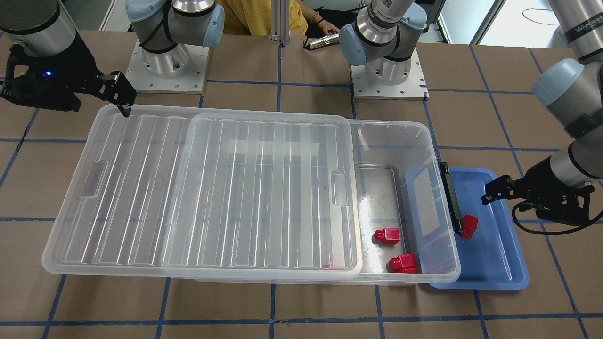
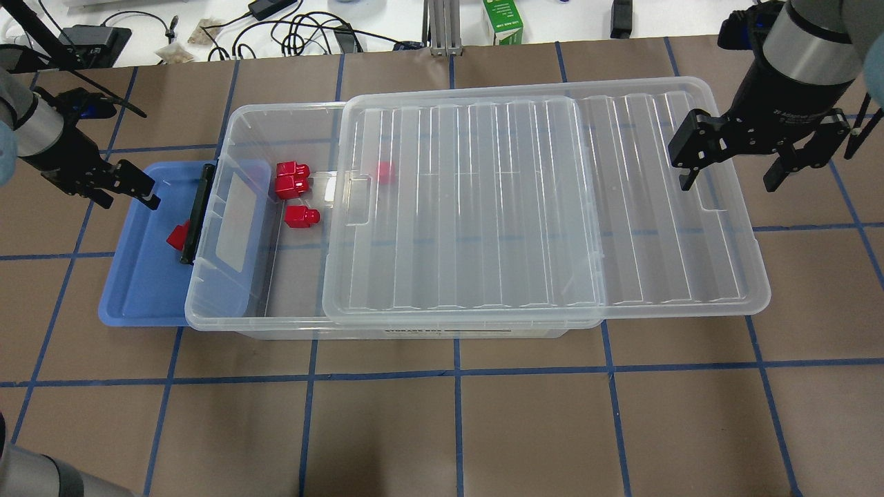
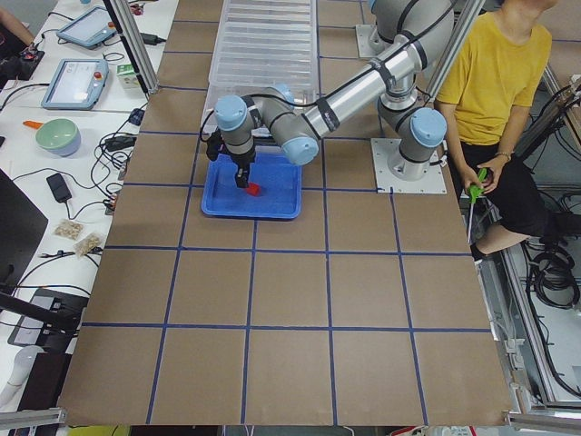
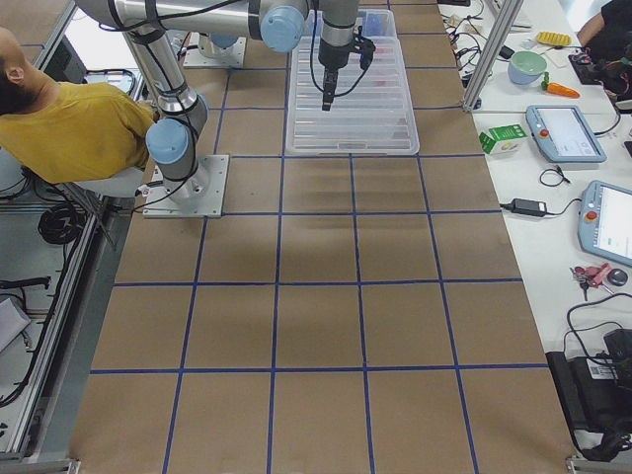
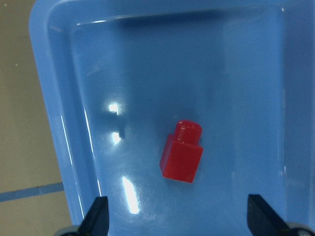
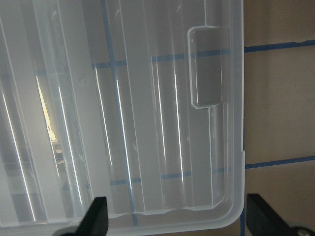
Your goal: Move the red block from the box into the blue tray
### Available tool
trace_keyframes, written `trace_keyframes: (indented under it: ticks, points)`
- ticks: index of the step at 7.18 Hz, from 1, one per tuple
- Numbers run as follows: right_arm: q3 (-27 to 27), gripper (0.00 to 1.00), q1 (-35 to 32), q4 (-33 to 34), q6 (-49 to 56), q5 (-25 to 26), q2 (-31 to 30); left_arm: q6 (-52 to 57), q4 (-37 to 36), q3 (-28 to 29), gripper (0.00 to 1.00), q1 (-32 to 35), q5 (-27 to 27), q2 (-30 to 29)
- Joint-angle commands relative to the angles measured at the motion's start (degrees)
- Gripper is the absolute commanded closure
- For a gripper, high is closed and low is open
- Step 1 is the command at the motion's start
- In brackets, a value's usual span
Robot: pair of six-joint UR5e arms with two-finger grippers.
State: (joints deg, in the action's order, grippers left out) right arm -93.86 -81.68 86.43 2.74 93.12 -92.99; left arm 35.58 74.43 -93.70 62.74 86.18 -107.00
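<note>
Evidently the red block point(image 5: 181, 152) lies free on the blue tray's point(image 5: 54, 98) floor, mid-frame in the left wrist view. The left gripper point(image 5: 178, 216) is spread wide above it, holding nothing. The right gripper point(image 6: 178, 216), also wide, hovers over the lid point(image 6: 147, 123), which sits slid aside to expose the box point(image 2: 276, 121).

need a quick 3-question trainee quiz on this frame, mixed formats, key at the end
1. True or false: the left hand grips the red block in the blue tray.
2. The lid of the box is: A fully shut; B slid toward the right hand, leaving the tray end open; C taken off entirely.
3. How many red blocks lie in the blue tray?
Key: 1 false, that hand is open; 2 B; 3 one.
</note>
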Motion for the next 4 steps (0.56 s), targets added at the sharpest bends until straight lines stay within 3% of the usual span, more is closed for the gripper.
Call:
trace_keyframes:
  ticks: [1, 4]
  points:
    - [0.16, 0.00, 1.43, 0.50, 2.78, 3.45, 0.18, -10.47, 8.78, 5.53, 0.00, 10.06, 2.66, 7.12]
    - [-0.88, 0.00, 9.76, 1.73, 8.12, 3.04, 2.97, -24.01, 13.09, 5.02, 0.00, 22.47, 4.52, 16.27]
